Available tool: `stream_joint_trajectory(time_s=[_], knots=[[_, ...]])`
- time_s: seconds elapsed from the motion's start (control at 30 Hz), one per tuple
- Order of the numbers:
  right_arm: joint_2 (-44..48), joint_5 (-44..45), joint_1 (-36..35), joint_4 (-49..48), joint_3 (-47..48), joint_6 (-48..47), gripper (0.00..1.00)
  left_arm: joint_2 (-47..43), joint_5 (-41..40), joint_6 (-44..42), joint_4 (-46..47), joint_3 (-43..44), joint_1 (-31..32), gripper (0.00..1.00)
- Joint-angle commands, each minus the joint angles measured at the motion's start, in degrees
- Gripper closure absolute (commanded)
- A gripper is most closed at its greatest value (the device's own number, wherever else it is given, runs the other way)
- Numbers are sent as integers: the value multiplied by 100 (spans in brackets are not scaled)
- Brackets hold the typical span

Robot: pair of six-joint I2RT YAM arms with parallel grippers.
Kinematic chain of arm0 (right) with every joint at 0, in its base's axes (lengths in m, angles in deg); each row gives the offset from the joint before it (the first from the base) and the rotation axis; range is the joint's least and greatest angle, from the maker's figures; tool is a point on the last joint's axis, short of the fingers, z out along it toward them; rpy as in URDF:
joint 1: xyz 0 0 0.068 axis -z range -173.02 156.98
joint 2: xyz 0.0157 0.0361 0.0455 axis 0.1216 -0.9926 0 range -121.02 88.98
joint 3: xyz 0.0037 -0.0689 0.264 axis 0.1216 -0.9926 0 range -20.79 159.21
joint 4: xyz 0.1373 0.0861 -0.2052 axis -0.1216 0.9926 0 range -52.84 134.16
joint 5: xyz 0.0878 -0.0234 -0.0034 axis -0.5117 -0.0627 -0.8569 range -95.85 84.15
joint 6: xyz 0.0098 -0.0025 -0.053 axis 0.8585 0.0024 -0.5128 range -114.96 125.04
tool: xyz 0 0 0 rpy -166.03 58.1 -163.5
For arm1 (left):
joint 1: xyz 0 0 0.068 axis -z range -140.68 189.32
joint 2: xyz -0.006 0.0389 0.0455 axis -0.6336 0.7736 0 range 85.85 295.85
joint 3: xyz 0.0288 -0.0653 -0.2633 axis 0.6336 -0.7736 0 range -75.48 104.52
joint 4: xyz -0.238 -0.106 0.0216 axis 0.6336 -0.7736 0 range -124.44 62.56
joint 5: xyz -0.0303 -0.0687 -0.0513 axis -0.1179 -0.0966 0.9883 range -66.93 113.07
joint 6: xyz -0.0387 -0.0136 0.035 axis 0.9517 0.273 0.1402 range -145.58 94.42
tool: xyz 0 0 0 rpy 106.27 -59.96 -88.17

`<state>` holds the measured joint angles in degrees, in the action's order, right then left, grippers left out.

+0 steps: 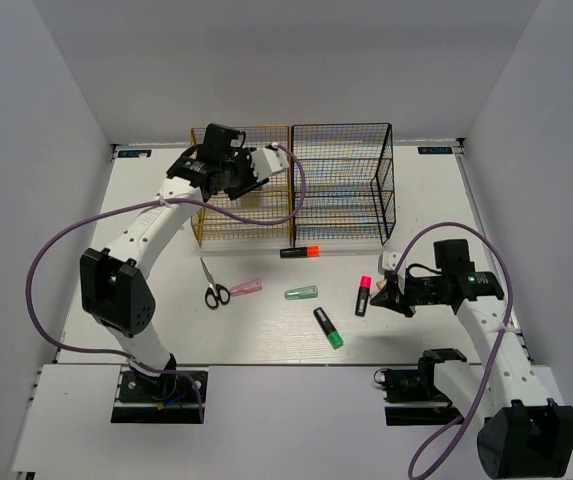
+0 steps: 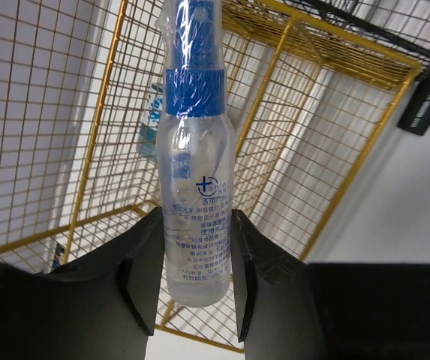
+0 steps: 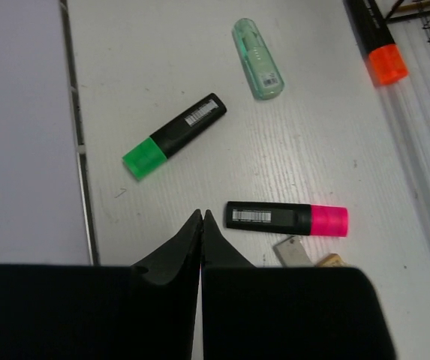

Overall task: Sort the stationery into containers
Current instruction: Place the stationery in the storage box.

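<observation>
My left gripper is raised at the top of the gold-yellow rack and is shut on a clear bottle with a blue collar. In the left wrist view the jaws clamp its lower end, with gold-yellow rack mesh behind. The black rack stands to the right. My right gripper is shut and empty, well above the table beside the pink-capped highlighter. Green-capped highlighter, green capsule and orange-capped highlighter lie on the table.
Black-handled scissors and a pink capsule lie left of centre. A beige eraser and a small grey piece lie just by my right gripper. White walls close in the table on three sides.
</observation>
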<state>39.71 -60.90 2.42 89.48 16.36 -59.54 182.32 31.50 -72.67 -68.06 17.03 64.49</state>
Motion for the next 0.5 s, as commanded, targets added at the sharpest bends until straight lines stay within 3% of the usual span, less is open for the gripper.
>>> stream_joint_trajectory(time_s=[0.0, 0.3, 0.37, 0.47], knots=[[6, 222, -19, -618, 38, 367, 100, 4, 230, -581, 326, 216, -82, 100], [-29, 196, 7, -538, 30, 323, 100, 373, -227, -942, 1064, 48, -100, 100], [-21, 205, 16, -556, 30, 314, 100, 417, -403, -968, 1144, -66, -91, 96], [-56, 196, 16, -547, 56, 305, 100, 426, -762, -899, 1679, -285, -100, 66]])
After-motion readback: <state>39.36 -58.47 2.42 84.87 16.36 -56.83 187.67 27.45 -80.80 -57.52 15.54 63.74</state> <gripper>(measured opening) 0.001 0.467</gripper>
